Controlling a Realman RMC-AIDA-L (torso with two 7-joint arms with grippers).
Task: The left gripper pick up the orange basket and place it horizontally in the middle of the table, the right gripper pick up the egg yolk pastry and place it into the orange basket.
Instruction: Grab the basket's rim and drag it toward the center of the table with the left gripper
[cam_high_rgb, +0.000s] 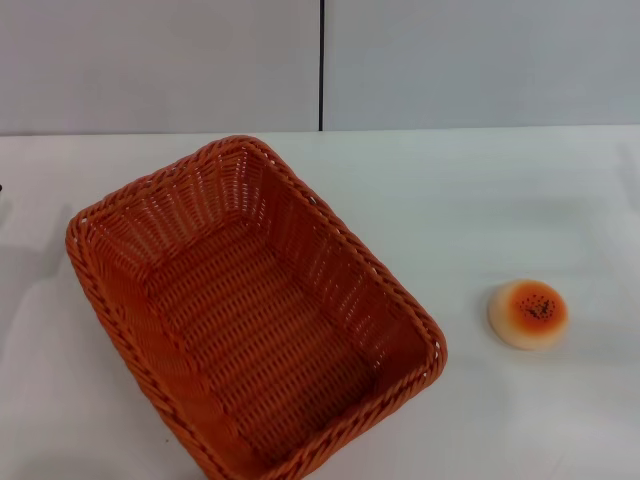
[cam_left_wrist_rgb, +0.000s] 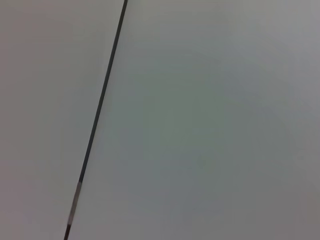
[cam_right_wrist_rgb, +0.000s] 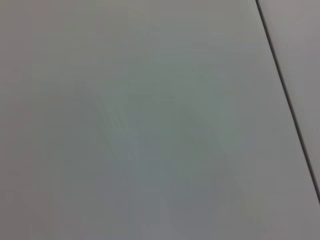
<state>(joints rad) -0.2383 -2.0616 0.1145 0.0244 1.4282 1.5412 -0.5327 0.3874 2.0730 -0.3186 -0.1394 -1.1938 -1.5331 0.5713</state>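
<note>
Orange basket (cam_high_rgb: 255, 315) sits skewed on table (cam_high_rgb: 480, 200), empty; egg yolk pastry (cam_high_rgb: 528, 314) well apart. I see neither gripper; nothing done yet.

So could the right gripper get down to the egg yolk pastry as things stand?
Probably yes. The egg yolk pastry sits alone on the table, apart from the orange basket on its left, with nothing over it. The right gripper itself is not in view.

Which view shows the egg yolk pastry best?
The head view: the egg yolk pastry sits in full sight on the white table, right of the orange basket. Both wrist views show only a plain grey surface with a dark seam.
</note>
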